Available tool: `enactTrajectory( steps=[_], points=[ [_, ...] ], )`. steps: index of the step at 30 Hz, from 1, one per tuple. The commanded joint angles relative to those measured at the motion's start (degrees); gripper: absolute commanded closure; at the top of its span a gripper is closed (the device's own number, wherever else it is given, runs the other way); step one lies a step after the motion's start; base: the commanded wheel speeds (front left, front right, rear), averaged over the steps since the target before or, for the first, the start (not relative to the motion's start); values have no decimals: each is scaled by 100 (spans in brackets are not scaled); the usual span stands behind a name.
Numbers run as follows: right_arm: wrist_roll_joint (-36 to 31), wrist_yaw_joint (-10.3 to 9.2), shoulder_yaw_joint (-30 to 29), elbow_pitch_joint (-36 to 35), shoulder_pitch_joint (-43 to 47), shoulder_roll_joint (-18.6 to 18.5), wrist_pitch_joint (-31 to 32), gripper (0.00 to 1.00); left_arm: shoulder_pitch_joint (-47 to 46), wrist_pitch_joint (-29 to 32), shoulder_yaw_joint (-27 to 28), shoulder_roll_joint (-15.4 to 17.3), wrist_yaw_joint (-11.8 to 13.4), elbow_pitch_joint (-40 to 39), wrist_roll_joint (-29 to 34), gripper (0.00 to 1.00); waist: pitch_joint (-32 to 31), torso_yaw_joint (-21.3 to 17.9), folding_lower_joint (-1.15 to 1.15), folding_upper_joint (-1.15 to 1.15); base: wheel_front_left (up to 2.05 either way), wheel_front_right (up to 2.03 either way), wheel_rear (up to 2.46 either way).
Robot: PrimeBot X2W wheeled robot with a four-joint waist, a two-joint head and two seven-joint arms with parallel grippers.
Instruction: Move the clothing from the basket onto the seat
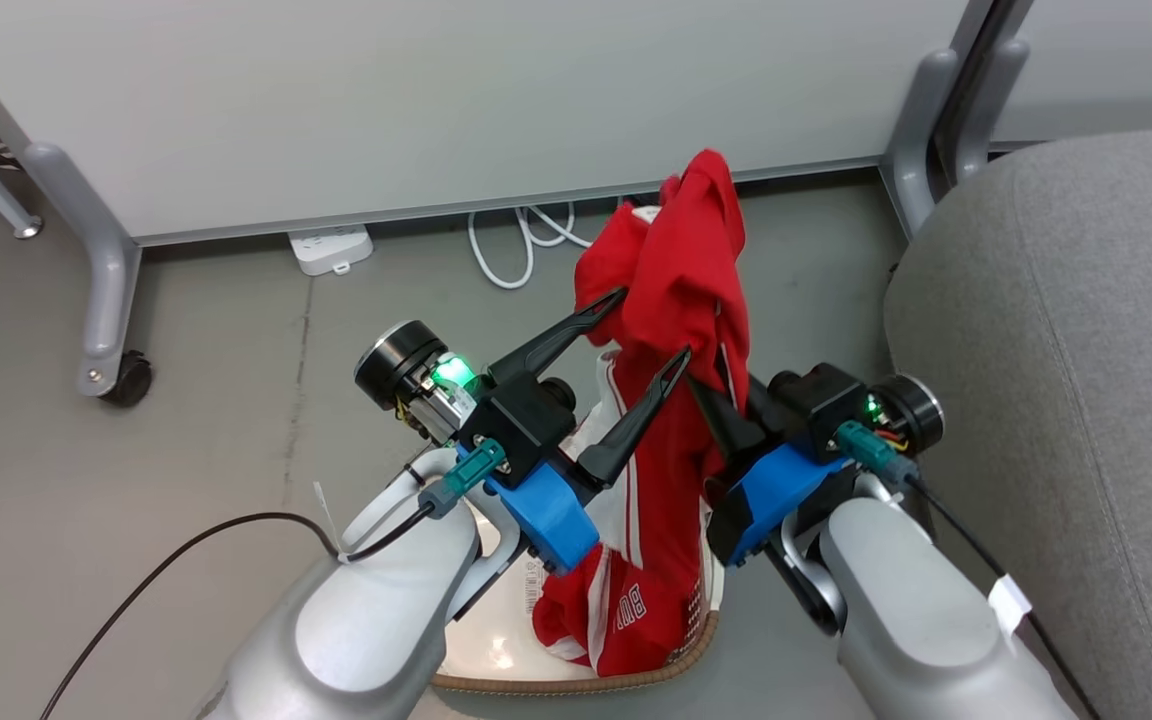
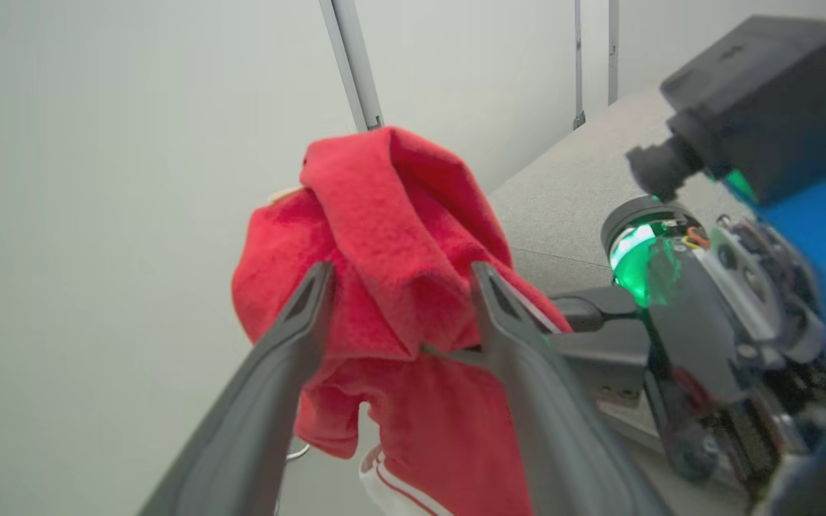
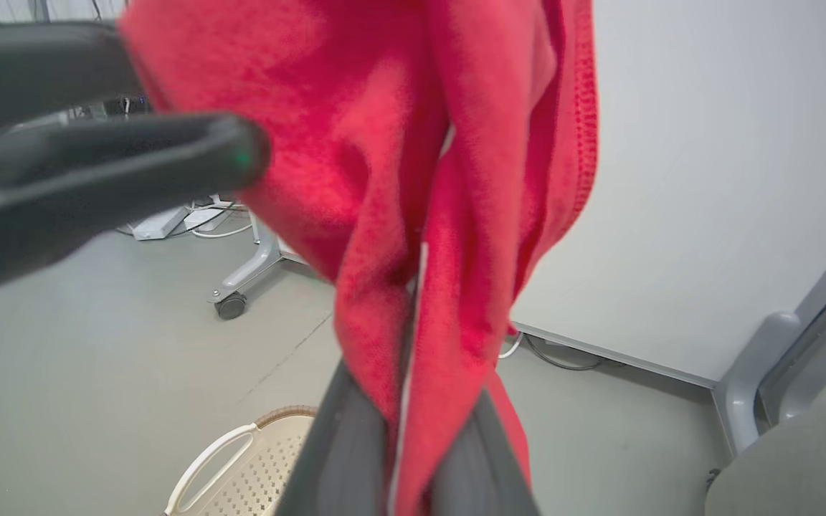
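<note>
The red clothing (image 1: pixel 681 260) hangs in a bunched column above the basket (image 1: pixel 576 685); its lower end, with white stripes and lettering, reaches down into the basket. My right gripper (image 1: pixel 704 385) is shut on the clothing (image 3: pixel 456 179) at mid-height, and its fingers (image 3: pixel 341 444) pinch a fold of it. My left gripper (image 1: pixel 654 328) is open, its fingers (image 2: pixel 312 301) standing either side of the upper bunch of clothing (image 2: pixel 384 236) without pinching it. The grey seat (image 1: pixel 1066 350) lies to the right.
A white partition wall on grey wheeled legs (image 1: pixel 106 290) stands behind. A power strip (image 1: pixel 331 248) and white cables (image 1: pixel 516 245) lie on the floor at its foot. The basket's white handle (image 3: pixel 212 459) shows below my right gripper.
</note>
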Motion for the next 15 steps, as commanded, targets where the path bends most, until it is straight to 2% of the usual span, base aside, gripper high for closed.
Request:
enactTrajectory(
  steps=[1, 6, 15],
  points=[
    [-38, -2, -136, -56, -147, -17, -5, 100, -67, -20, 13, 25, -12, -31, 26, 0, 100, -120, 0, 0, 0, 0, 0],
    [-126, -2, -454, -101, -232, -16, -5, 100, -98, -20, -35, 35, -16, -51, 30, 0, 224, -316, 0, 0, 0, 0, 0],
    [-313, -2, -1230, -384, -257, -14, -5, 100, -196, -20, -165, 107, -22, -49, 30, 0, 539, -895, 0, 0, 0, 0, 0]
  ],
)
